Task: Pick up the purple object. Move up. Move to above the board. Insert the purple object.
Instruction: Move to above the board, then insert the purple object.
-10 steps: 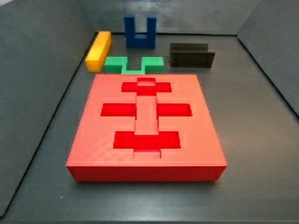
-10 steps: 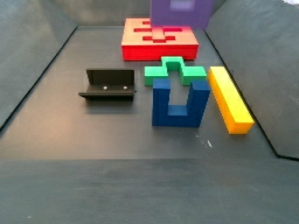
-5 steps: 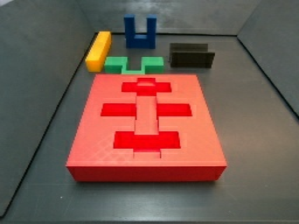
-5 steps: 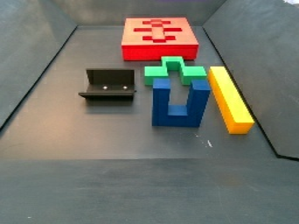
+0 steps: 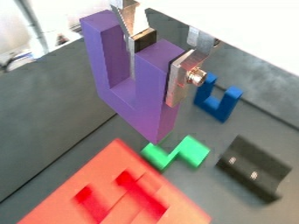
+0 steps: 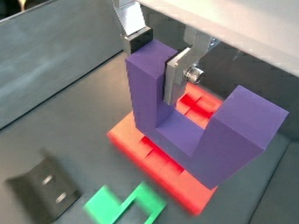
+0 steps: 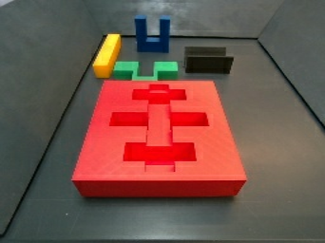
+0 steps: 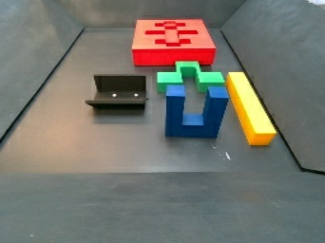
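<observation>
The board (image 7: 159, 133) lies flat on the dark floor, a thick matte red slab with brighter cross and bar recesses. High above it in both wrist views hangs the purple object (image 5: 131, 83), a smooth violet U-shaped block with square prongs, out of both side views. The gripper (image 5: 158, 52) is clamped on one prong, a silver finger (image 6: 177, 77) flat against it. The green notched block (image 7: 144, 69) lies just beyond the board's far edge.
</observation>
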